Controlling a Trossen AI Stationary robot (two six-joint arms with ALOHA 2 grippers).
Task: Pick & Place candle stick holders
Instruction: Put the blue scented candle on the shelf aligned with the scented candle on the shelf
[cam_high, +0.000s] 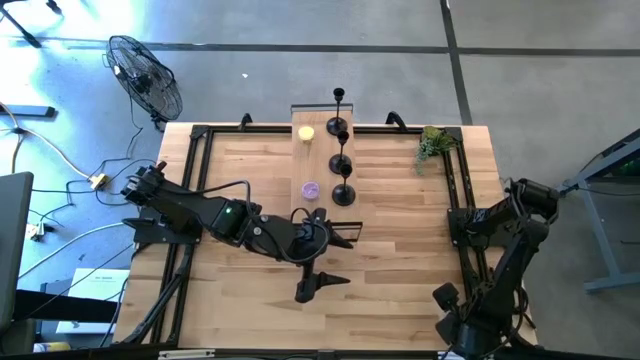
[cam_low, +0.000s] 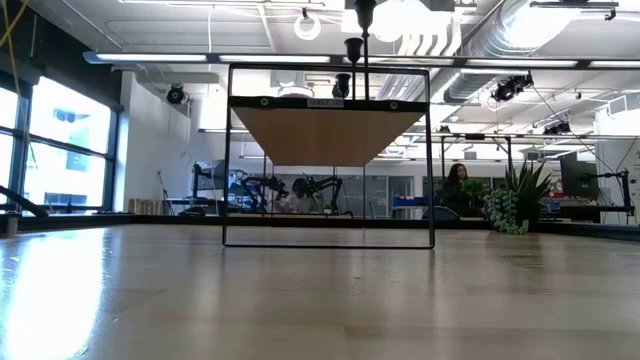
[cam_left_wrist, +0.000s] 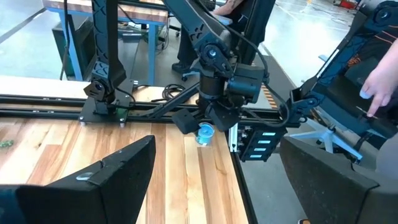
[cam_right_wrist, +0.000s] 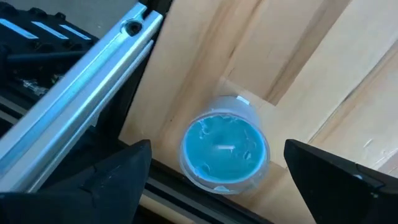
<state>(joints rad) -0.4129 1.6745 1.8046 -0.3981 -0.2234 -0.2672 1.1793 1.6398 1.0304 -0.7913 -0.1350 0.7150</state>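
Dark fingers of the right claw (cam_right_wrist: 211, 171) stand spread wide just above a small clear cup of blue wax (cam_right_wrist: 224, 151), on each side of it and not gripping it. This cup stands upright at the right edge of the worktop (cam_high: 400, 250), beside the metal rail, and the wax fills it almost to the rim.

At the far middle of the worktop, 3 matte-black candle stick holders (cam_high: 342, 160) stand upright in a line that runs from the far edge toward the centre. Each has a round disc base, a thin stem pointing straight up and a tiny cup on top. The farthest holder's cup shows beyond the far edge. Left of the line are a yellow candle (cam_high: 306, 132) and a purple candle (cam_high: 310, 189).

Near the worktop's centre, the left claw (cam_high: 345, 236) is released, its fingers apart and empty, pointing toward the right side. A green plant sprig (cam_high: 434, 145) lies at the far right corner.
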